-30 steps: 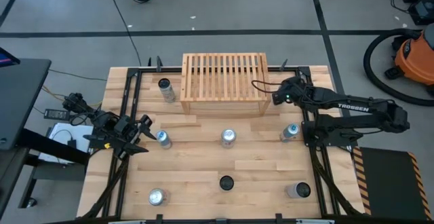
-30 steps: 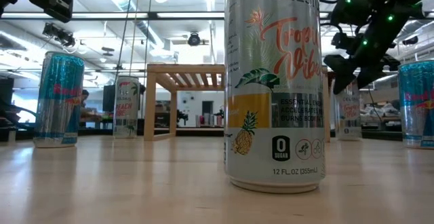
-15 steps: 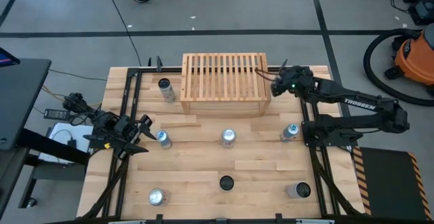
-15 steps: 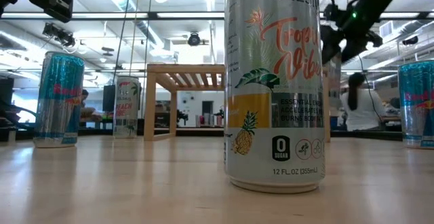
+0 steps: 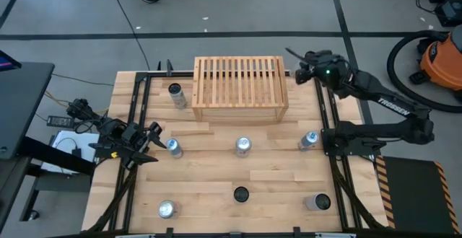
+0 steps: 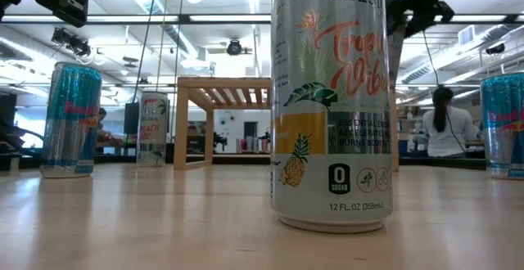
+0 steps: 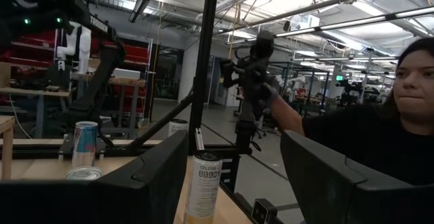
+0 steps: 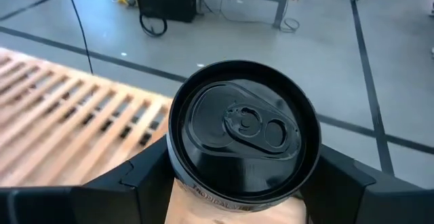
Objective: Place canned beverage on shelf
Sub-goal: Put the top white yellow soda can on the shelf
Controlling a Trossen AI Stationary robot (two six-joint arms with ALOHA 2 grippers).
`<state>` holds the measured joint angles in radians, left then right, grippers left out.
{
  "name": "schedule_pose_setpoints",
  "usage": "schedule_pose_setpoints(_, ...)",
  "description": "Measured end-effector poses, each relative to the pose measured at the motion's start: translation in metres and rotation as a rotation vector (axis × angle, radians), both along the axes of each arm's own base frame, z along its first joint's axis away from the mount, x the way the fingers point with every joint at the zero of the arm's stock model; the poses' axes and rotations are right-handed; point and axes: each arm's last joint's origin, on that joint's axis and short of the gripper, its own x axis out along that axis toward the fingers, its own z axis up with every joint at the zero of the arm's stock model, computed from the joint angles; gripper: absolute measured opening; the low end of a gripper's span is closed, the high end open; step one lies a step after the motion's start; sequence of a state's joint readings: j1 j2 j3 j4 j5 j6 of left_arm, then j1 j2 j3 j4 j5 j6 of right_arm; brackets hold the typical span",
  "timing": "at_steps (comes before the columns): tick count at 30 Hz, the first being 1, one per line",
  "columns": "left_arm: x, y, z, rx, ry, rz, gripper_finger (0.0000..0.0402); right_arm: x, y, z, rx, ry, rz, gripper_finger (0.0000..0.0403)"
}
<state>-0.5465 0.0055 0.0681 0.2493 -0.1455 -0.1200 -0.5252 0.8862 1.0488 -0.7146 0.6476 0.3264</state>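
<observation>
The black-topped can (image 8: pixel 243 132) sits clamped between the right gripper's (image 5: pixel 302 56) two fingers, upright, its lid and pull tab facing the wrist camera. In the high view that gripper is raised over the far right part of the table (image 5: pixel 216 173), just beside the right end of the shelf (image 5: pixel 239 86); the can itself cannot be made out there. In the right wrist view the shelf's slatted top lies beside and below the can, apart from it, with grey floor beyond. The shelf stands at the far middle of the table, nothing on its slats. Seven more cans stand on the table: one (image 5: pixel 176 94) just left of the shelf, three in a middle row, (image 5: pixel 173 146), (image 5: pixel 243 146) and (image 5: pixel 310 138), and three near the front edge, (image 5: pixel 167 209), a dark-topped one (image 5: pixel 240 194), and (image 5: pixel 319 202). The left gripper (image 5: pixel 148 138) waits at the table's left edge, fingers part open on nothing, near the leftmost middle-row can. A person (image 7: pixel 380 129) shows in the left wrist view.
</observation>
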Motion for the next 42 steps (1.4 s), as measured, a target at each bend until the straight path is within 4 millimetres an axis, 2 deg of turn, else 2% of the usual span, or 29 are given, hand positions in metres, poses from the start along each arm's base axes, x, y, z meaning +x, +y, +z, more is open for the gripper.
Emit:
schedule_pose_setpoints(9, 0.0, 0.0, 0.0, 0.0, 0.0, 0.0, 0.0243, 0.022, -0.016, 0.036, -0.015, 0.0, 0.079, 0.0265)
schedule_pose_setpoints(17, 0.0, 0.0, 0.0, -0.003, 0.001, -0.001, 0.0243, 0.049, -0.033, 0.05, 0.001, 0.018, 0.124, 0.0265)
schedule_pose_setpoints(22, 0.0, 0.0, 0.0, -0.006, 0.003, -0.002, 0.0243, 0.068, -0.043, 0.046, 0.049, 0.056, 0.137, 0.0265)
schedule_pose_setpoints(29, 0.0, 0.0, 0.0, -0.007, 0.003, -0.002, 0.0243, 0.088, -0.056, 0.028, 0.096, 0.115, 0.134, 0.0266)
schedule_pose_setpoints(42, 0.0, 0.0, 0.0, -0.004, 0.002, -0.002, 0.0243, 0.095, -0.063, 0.019, 0.149, 0.113, 0.152, 0.0269)
